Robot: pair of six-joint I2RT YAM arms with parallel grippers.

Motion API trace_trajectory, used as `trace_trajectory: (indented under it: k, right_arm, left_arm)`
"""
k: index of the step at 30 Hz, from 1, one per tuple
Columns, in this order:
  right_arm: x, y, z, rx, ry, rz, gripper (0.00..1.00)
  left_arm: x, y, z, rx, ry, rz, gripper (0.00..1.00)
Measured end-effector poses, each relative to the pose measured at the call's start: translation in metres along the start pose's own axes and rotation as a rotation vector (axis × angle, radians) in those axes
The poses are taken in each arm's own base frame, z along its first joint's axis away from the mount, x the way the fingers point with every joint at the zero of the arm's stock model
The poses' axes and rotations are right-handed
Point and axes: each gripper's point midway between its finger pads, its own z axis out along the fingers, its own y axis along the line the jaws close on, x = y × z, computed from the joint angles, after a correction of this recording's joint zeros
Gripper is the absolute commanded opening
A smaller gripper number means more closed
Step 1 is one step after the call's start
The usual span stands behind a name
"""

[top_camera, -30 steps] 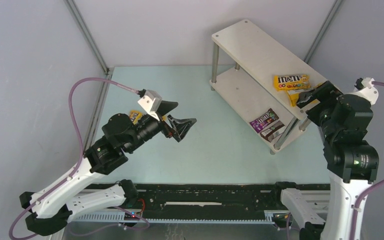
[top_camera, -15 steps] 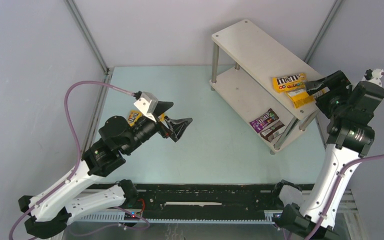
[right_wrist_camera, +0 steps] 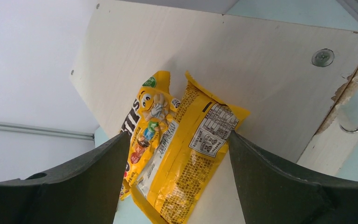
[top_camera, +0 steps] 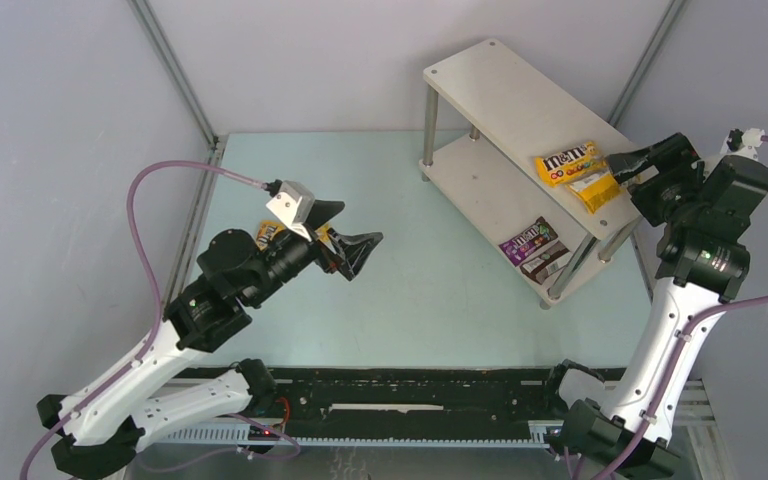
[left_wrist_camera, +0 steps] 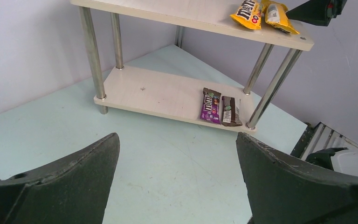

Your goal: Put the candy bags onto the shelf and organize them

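Shelf (top_camera: 505,95), top board: two yellow bags (top_camera: 570,160) touching, your right gripper (right_wrist_camera: 176,140) spread just beside them. Lower board: purple bag (top_camera: 527,238), brown bag (top_camera: 546,260). Your left gripper (left_wrist_camera: 177,140): spread, empty, well apart from the shelf.

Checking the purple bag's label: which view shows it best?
Left wrist: the purple candy bag lies unobstructed on the lower board of the shelf. Top external shows it smaller; right wrist not at all.

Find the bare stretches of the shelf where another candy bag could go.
Top board: bare from its far end to the two yellow bags near the right end. Lower board: bare from its far end to the purple bag and brown bag. Crowded: the top's right end, where the open right gripper sits at those bags.
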Motion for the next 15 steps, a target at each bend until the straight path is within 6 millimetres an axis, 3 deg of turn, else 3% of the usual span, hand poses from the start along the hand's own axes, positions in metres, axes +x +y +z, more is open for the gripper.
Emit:
trace_trajectory:
  k: [5,9,11,15]
  right_arm:
    - [-0.005,0.002,-0.005,0.017,-0.009,-0.025,0.87]
    - [-0.009,0.016,-0.018,0.017,-0.036,-0.093,0.87]
    - [-0.003,0.028,-0.027,-0.010,-0.033,-0.131,0.87]
    - [0.028,0.067,-0.057,-0.148,0.014,-0.214,0.88]
  left_arm:
    - [0.002,-0.001,0.001,0.005,0.006,0.001,1.00]
    - [0.004,0.003,0.004,-0.008,0.012,0.000,1.00]
    - [0.004,0.005,0.004,-0.018,0.013,-0.003,1.00]
    - [0.007,0.011,0.008,-0.044,0.023,-0.007,1.00]
